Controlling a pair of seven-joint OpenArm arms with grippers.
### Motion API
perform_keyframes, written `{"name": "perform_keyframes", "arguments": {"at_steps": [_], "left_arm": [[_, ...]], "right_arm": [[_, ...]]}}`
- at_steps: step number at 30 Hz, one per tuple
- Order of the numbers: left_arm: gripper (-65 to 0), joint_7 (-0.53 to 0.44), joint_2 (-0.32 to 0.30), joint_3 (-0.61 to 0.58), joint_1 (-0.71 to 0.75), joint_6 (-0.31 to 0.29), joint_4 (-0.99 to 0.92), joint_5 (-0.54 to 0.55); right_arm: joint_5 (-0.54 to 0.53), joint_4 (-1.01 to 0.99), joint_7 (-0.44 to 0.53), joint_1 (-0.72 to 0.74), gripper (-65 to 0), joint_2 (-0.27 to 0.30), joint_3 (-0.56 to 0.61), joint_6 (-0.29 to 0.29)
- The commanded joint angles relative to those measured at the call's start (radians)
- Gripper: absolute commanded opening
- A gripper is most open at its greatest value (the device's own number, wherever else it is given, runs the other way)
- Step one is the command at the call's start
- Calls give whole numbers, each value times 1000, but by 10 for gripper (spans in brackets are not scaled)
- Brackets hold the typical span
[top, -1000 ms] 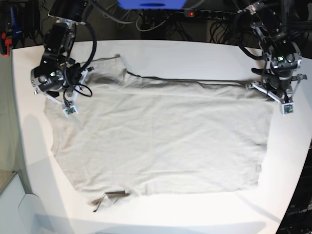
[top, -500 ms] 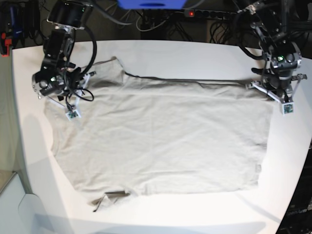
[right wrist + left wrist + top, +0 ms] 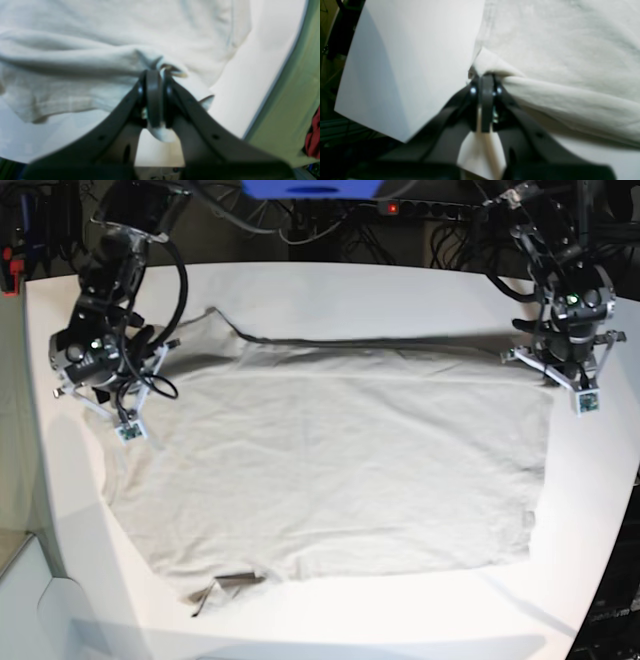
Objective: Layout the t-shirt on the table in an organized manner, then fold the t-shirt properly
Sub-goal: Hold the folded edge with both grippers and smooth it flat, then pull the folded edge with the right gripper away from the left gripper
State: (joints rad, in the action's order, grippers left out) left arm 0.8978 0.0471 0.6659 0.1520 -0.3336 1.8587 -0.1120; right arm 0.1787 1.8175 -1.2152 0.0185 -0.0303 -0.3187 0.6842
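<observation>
The light beige-grey t-shirt (image 3: 330,460) lies spread nearly flat on the white table (image 3: 350,290), with its neck end at the left of the base view. One sleeve (image 3: 225,585) at the front is folded and shows its darker inner side. My right gripper (image 3: 105,395) is at the shirt's far-left edge. In the right wrist view the right gripper (image 3: 153,73) is shut on a bunched fold of the t-shirt (image 3: 75,57). My left gripper (image 3: 553,370) is at the far-right corner. In the left wrist view the left gripper (image 3: 485,77) is shut on the t-shirt's (image 3: 557,45) corner.
Cables and a power strip (image 3: 400,208) run behind the table's back edge, beside a blue object (image 3: 310,188). The table's curved edge (image 3: 45,510) is close to my right gripper. A green surface (image 3: 295,100) lies beyond that edge. The table corner (image 3: 402,140) sits near my left gripper.
My right gripper has moved left and slightly toward the front, pulling the shirt's shoulder end with it and drawing the back edge straighter. My left gripper has barely moved.
</observation>
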Motion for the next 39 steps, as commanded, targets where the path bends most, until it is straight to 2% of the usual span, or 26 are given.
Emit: {"name": "perform_keyframes", "arguments": {"at_steps": [1, 13, 24, 28, 35, 39], "left_arm": [[-647, -19, -8, 1, -9, 11, 22, 2], [-647, -19, -13, 1, -94, 12, 11, 2], [-647, -24, -17, 1, -124, 12, -58, 2], [-647, -21, -45, 1, -142, 12, -86, 2], [-647, -27, -49, 1, -144, 12, -98, 2], [-646, -29, -49, 1, -145, 12, -115, 2]], "right_arm": [[2, 17, 16, 27, -650, 7, -1, 14], [0, -6, 16, 148, -650, 5, 5, 14], [0, -140, 24, 229, -650, 7, 5, 14], [-2, -196, 38, 257, -649, 7, 5, 14], [-2, -298, 47, 303, -649, 5, 5, 14], [-2, -371, 47, 343, -598, 5, 5, 14]]}}
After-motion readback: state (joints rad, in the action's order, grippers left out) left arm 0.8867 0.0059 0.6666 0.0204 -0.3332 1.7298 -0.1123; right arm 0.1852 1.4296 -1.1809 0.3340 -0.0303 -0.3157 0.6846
